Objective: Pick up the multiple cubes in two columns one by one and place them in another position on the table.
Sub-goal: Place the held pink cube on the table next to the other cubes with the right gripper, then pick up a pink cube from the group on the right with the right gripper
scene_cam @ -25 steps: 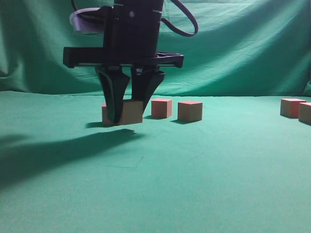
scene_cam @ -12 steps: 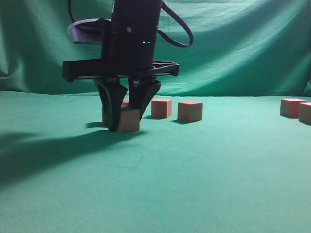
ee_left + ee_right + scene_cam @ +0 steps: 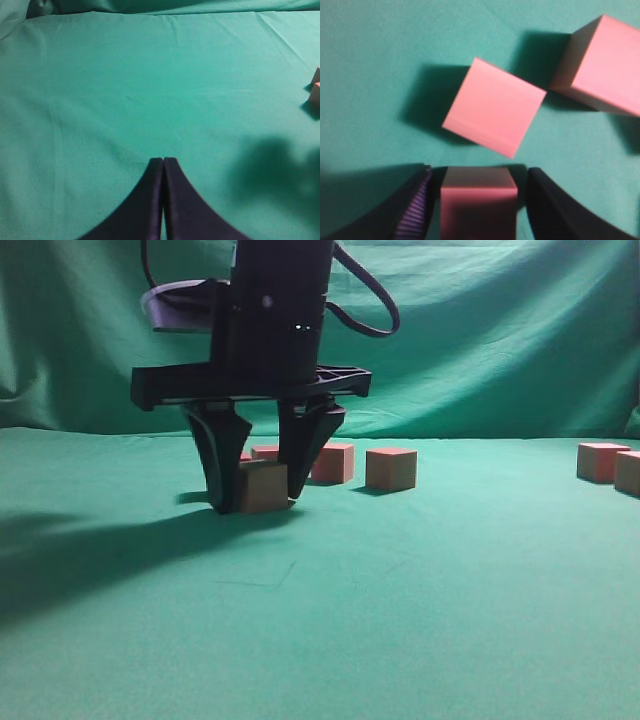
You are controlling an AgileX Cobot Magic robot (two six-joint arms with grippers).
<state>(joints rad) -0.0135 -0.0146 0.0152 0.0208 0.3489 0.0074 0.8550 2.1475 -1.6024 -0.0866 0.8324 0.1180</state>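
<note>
My right gripper point(image 3: 258, 506) stands low over the green table point(image 3: 420, 590), its jaws open around a pinkish-red cube point(image 3: 264, 487) that rests on the cloth. In the right wrist view this cube point(image 3: 477, 202) sits between the fingertips point(image 3: 417, 200) with a narrow gap on each side. Two more cubes point(image 3: 493, 113) point(image 3: 602, 65) lie just beyond it. My left gripper point(image 3: 163, 161) is shut and empty above bare cloth; it is out of the exterior view.
Behind the gripper stand more cubes point(image 3: 333, 462) point(image 3: 391, 468), one partly hidden point(image 3: 265, 451). Two cubes point(image 3: 602, 461) point(image 3: 629, 472) sit at the far right. Two cube corners point(image 3: 315, 94) show at the left wrist view's right edge. A green curtain point(image 3: 500, 330) hangs behind.
My right gripper came down with the cube held in it, set it on the cloth, and its jaws have now spread apart from the cube's sides.
</note>
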